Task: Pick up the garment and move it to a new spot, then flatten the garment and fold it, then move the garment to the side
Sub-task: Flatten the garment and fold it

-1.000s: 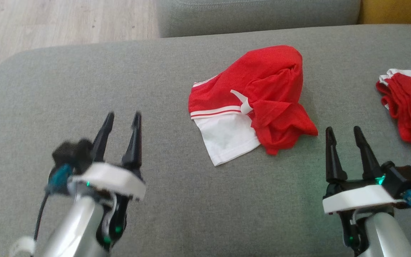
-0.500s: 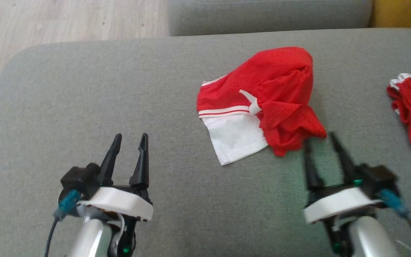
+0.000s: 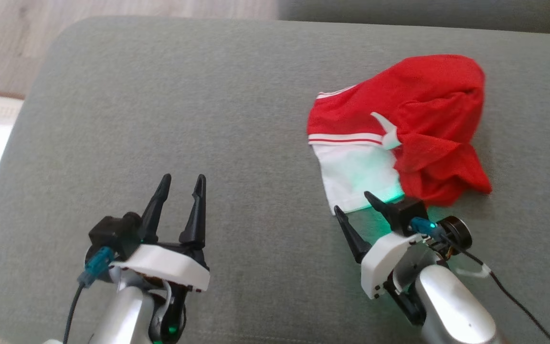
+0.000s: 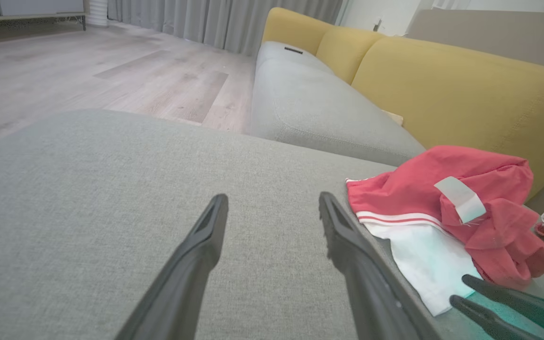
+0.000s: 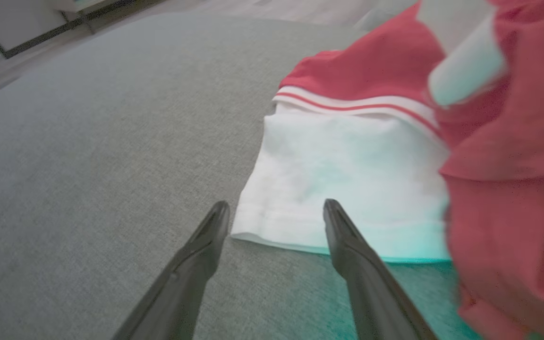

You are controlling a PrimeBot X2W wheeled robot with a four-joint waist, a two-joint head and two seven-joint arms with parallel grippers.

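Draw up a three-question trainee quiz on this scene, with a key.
1. True or false: the right gripper is shut on the garment.
2. Which part of the garment lies nearest the right gripper's fingers? A. the bunched red part; B. the white hem; C. the label.
3. Fill in: the left gripper is open over the bare ___ cushion, apart from the garment.
Key: 1 false, its fingers are open; 2 B; 3 grey.
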